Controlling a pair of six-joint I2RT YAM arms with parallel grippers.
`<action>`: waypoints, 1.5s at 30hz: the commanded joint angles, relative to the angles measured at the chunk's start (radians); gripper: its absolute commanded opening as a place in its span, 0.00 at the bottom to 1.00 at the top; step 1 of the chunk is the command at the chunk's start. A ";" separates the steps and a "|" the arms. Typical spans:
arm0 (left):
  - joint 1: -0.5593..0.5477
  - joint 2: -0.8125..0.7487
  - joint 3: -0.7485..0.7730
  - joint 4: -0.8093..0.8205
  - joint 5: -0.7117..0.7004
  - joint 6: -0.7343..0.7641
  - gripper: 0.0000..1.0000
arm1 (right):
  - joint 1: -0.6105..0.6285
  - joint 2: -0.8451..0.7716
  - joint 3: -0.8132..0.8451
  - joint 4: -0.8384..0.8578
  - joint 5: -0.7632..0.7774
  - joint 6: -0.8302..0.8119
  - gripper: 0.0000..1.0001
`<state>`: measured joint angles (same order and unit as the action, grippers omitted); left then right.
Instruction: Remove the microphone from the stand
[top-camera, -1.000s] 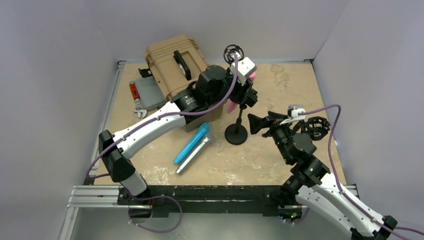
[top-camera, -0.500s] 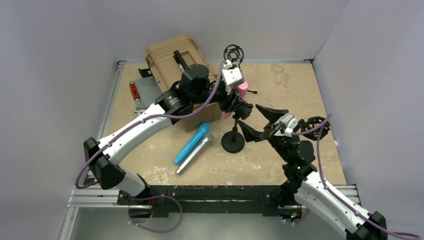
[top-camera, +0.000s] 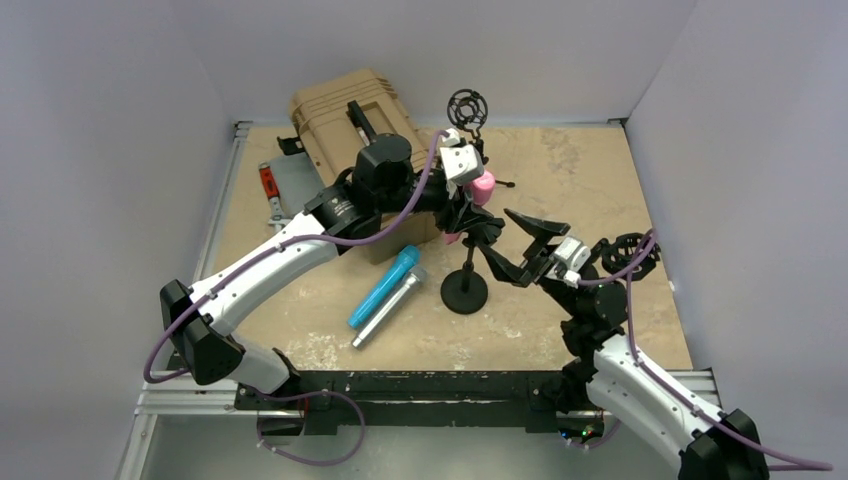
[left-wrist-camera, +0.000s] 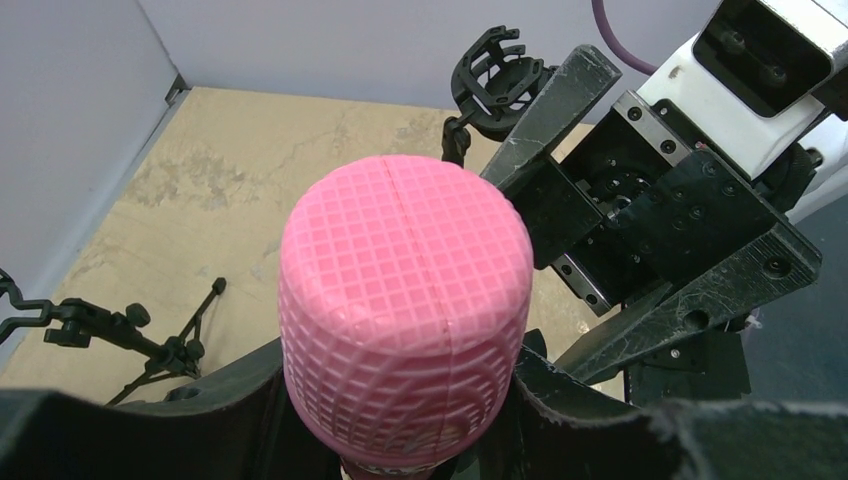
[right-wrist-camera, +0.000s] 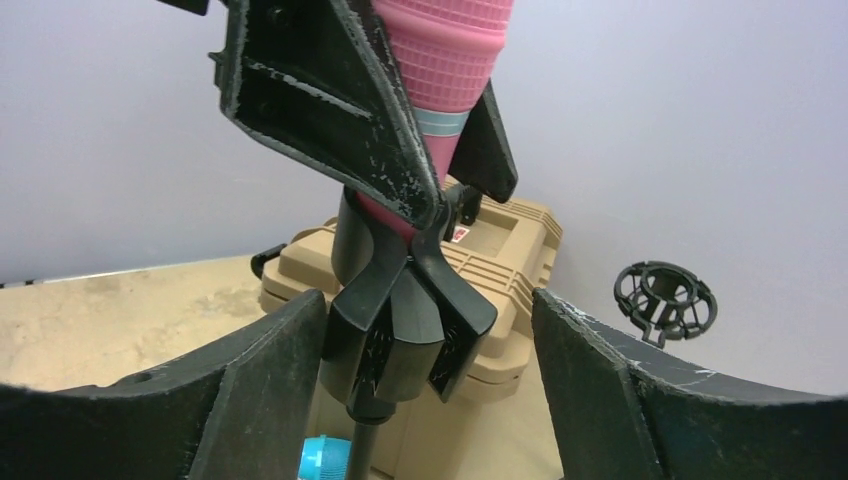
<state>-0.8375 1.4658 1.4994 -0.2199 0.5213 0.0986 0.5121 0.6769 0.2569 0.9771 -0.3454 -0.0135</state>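
Left claw (left-wrist-camera: 400, 440) is clamping the pink microphone (left-wrist-camera: 405, 300). Right claw (right-wrist-camera: 430, 320) is gaping, jaws apart, toward the stand clip (right-wrist-camera: 400, 340) — its wrist view and the top view are showing that.

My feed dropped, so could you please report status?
Left gripper shut on pink microphone, seated in stand clip. Right gripper open, straddling clip, not touching. Nothing blocking.

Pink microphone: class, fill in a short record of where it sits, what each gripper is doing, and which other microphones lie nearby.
stand: upright, clip on top
pink microphone: upright, foot in the clip
left gripper: shut on the pink microphone
right gripper: open, fingers either side of the clip
lying loose: blue microphone, silver microphone
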 joint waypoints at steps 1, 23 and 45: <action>0.006 -0.040 0.013 0.065 0.042 0.003 0.00 | -0.022 0.026 -0.018 0.096 -0.087 0.005 0.71; 0.012 0.024 0.059 0.099 0.123 -0.068 0.00 | -0.040 0.149 -0.031 0.084 -0.097 0.097 0.70; 0.011 0.070 0.094 0.106 0.140 -0.121 0.00 | -0.040 0.141 -0.026 0.261 -0.038 0.138 0.63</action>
<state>-0.8257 1.5383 1.5433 -0.1654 0.6144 0.0357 0.4767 0.8238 0.2092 1.1831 -0.4202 0.1131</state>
